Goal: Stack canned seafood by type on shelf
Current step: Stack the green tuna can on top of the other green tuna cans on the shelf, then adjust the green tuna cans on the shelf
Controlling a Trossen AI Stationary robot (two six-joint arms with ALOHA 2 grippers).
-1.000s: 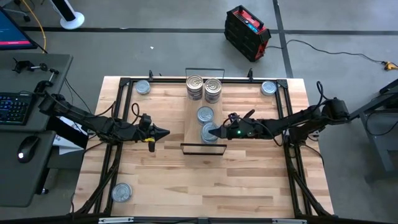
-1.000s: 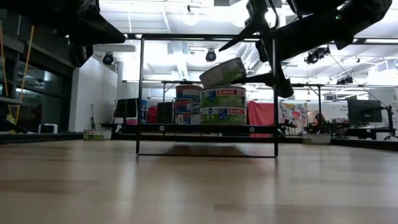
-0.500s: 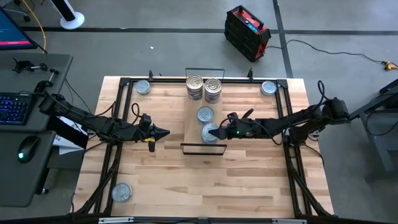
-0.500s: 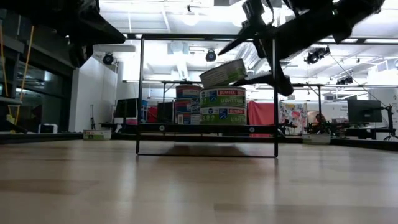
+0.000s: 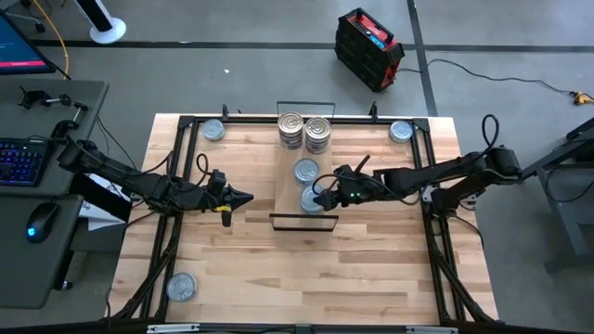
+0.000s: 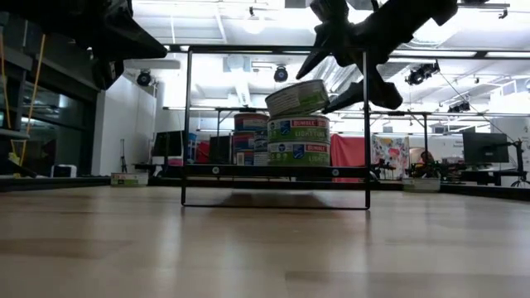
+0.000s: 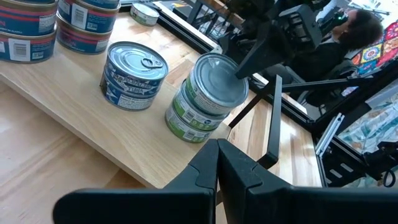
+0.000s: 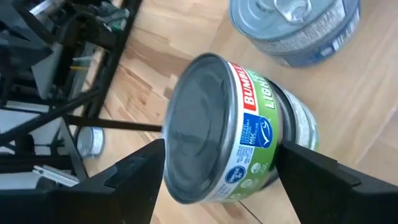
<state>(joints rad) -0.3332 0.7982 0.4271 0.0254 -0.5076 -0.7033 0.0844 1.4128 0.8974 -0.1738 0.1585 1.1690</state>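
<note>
Green-label tin point(image 6: 297, 97) left tilted atop 2 matching tins on shelf point(image 5: 286, 190), grouped by type. Right gripper point(image 5: 325, 193) fingers apart, flanking it, apparently untouched. Left gripper point(image 5: 243, 197) fingers together, parked over worktop point(image 5: 232, 269).

Robotics lab or workshop: bare grey concrete floor point(image 5: 232, 74), black-framed light-wood counter point(image 5: 241, 260), side desk with lit keyboard point(image 5: 20, 160), ceiling strip lights point(image 6: 248, 25).

Three loose pale-topped round tins point(image 5: 213, 130) lay on the wooden tabletop point(image 5: 371, 269): two at the far corners, one near left. One light-wood shelf point(image 5: 286, 186) carried two silver-lidded stacks point(image 5: 290, 130), one single blue-labelled tin point(image 5: 306, 171) and three stacked green-labelled tins point(image 6: 297, 130).
</note>
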